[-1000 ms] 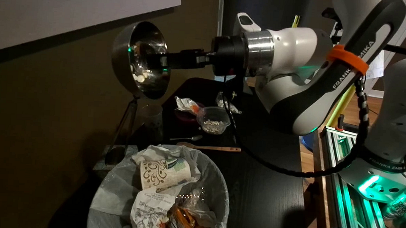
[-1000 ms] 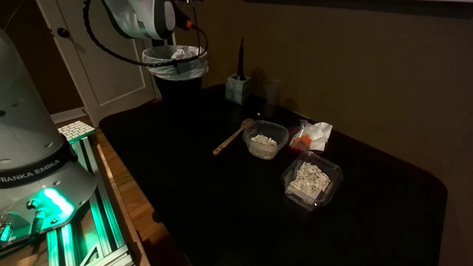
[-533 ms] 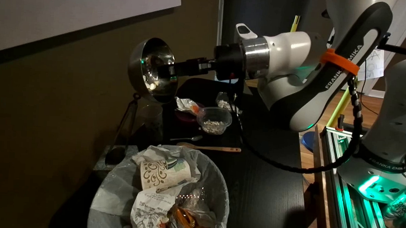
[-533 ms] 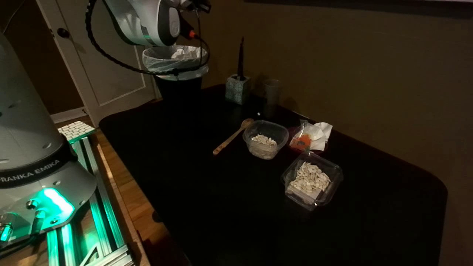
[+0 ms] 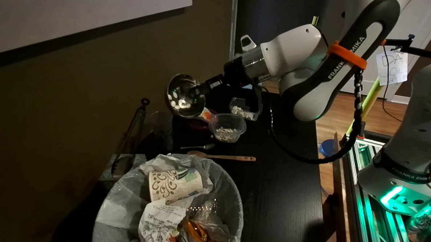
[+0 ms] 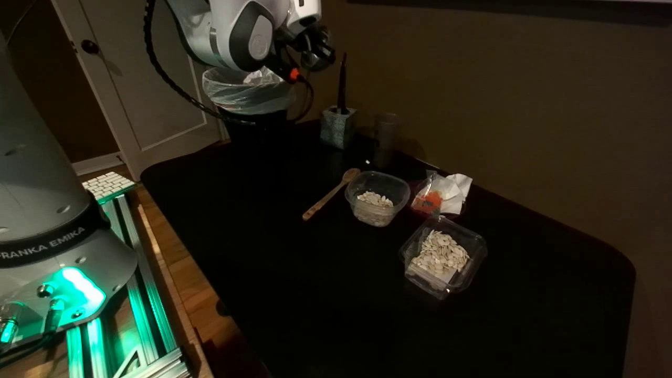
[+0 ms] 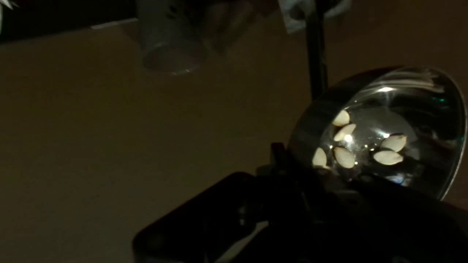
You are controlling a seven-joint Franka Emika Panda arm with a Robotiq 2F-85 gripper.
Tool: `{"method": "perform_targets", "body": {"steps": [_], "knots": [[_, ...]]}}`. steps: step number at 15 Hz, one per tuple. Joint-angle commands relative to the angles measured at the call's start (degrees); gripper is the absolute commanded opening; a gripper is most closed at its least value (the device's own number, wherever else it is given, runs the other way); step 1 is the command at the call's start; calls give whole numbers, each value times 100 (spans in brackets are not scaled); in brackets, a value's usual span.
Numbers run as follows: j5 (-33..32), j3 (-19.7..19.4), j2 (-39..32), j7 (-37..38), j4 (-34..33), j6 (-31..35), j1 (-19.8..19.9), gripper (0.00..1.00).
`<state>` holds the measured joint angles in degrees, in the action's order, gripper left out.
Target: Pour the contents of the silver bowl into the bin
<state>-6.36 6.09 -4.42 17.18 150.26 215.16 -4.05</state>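
Up off the table [image 5: 282,207], my gripper [image 5: 193,92] has the bowl [image 7: 373,124] pinched at its edge, drawn in tight on the metal. Down in the hollow, the wrist view shows me only half a dozen or so seeds [image 7: 344,157]; whether others have already gone into the bin [image 5: 120,204] I cannot tell. I read the step as tipping out these few, and from both exterior views I judge the bowl to hang off toward the tongs [image 6: 342,86] rather than above the bin's mouth. So I'd swing it across first, well inside the rim, and come low before turning it, since flat, light seeds will likely skip off the paper [image 5: 160,220] if dropped from high up. The tilt looks too shallow to me for so slick a wall: I'd roll the bowl slowly until it faces straight down, then give short shakes for any seed that clings. A pinch on one edge may let it twist, so gentle turns are best. I'd also give the tongs room on the way and not tip anything above the tub [image 5: 230,120].
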Motion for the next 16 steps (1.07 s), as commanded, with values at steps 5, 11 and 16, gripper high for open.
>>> {"method": "perform_targets", "body": {"steps": [5,11,16], "knots": [[-533,-201,-27,674,584,-1858,506,1],[-651,-4,-236,1191,588,-2219,587,6],[-893,323,-699,1494,390,-2531,872,1]]}}
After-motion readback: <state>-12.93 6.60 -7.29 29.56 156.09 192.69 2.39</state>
